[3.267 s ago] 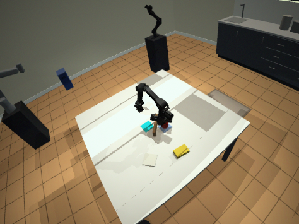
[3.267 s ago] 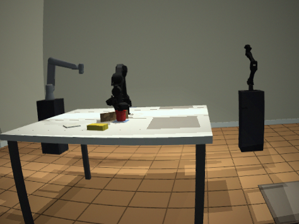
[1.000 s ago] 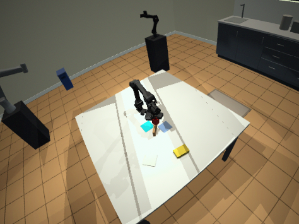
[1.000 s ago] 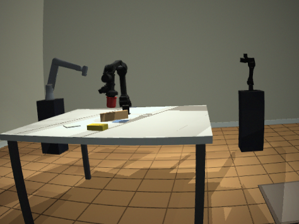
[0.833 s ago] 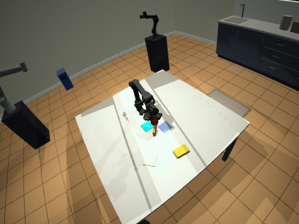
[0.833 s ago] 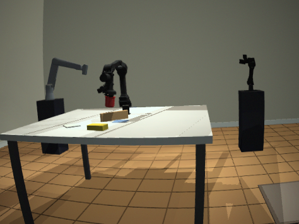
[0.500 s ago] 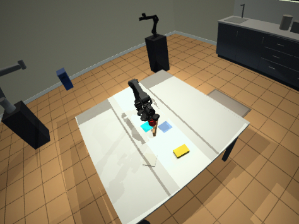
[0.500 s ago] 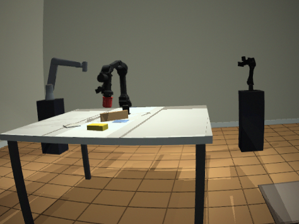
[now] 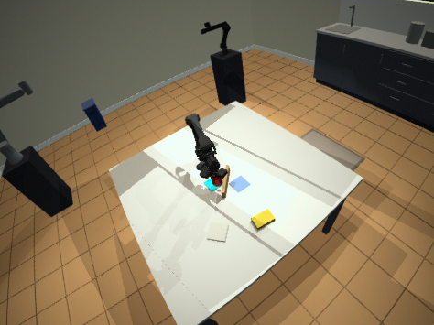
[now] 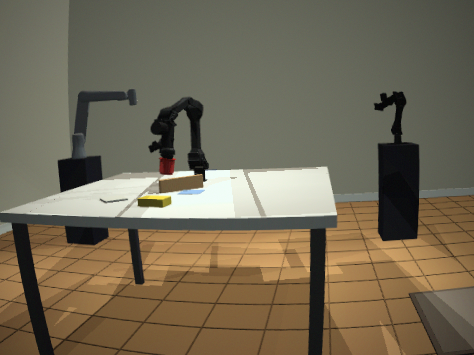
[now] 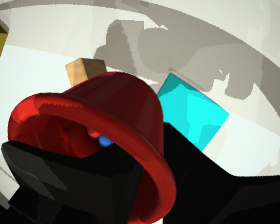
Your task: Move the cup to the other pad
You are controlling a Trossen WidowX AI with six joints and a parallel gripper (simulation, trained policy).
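The red cup (image 9: 217,181) (image 10: 167,166) (image 11: 125,97) is off the table, held near its rim. My gripper (image 9: 216,175) (image 10: 167,157) (image 11: 156,127) is shut on it. Marbles show inside it in the wrist view, a blue one (image 11: 105,140) and a red one (image 11: 93,133); the near finger hides part of the inside. The cyan pad (image 9: 211,186) (image 11: 195,112) lies partly below the cup in the top view and beside it in the wrist view. The blue pad (image 9: 240,184) (image 10: 191,192) lies beyond the wooden barrier, with nothing on it.
The wooden barrier (image 9: 224,187) (image 10: 181,183) (image 11: 77,71) stands between the pads, close beside the cup in the top view. A yellow block (image 9: 263,219) (image 10: 154,201) and a thin pale square (image 9: 218,232) (image 10: 114,200) lie farther off on the white table (image 9: 174,252) (image 10: 290,200).
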